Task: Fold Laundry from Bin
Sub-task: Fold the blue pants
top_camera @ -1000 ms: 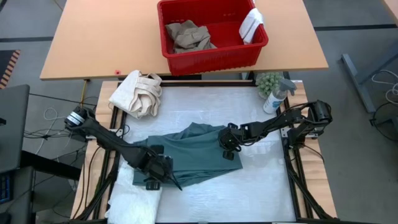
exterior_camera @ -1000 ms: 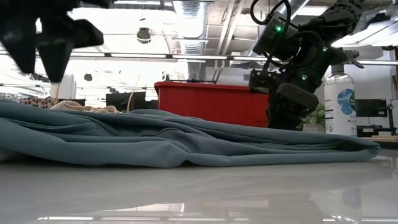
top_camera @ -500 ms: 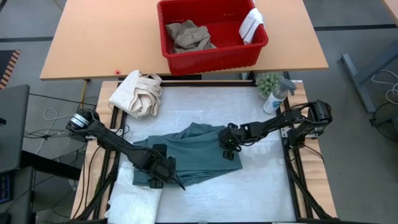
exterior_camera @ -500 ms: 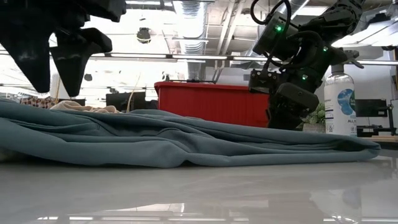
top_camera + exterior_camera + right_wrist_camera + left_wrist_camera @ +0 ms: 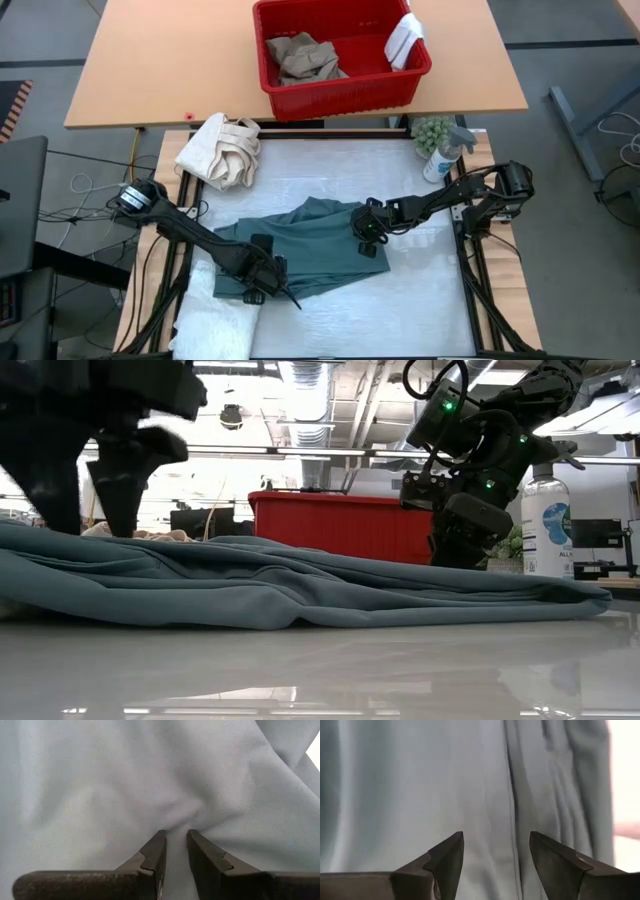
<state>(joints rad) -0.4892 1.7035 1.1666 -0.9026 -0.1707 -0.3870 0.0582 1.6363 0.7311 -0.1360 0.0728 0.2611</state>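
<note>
While the teal-green garment [image 5: 310, 245] lies spread on the white mat between both claws, its near-left edge is now met by the left gripper [image 5: 268, 288], which has been lowered from above the cloth over the last second and whose fingers have been spread wider; nothing is held between them yet. A pinch of fabric at the garment's far-right edge is kept clenched by the right gripper [image 5: 366, 233]. A second grasp is judged imminent, so a fold can be started. Beyond both claws, the bin [image 5: 300, 98] holds khaki trousers [image 5: 303, 57] and a small white cloth [image 5: 403, 39]; a white towel [image 5: 222, 318] lies just beside the left claw.
</note>
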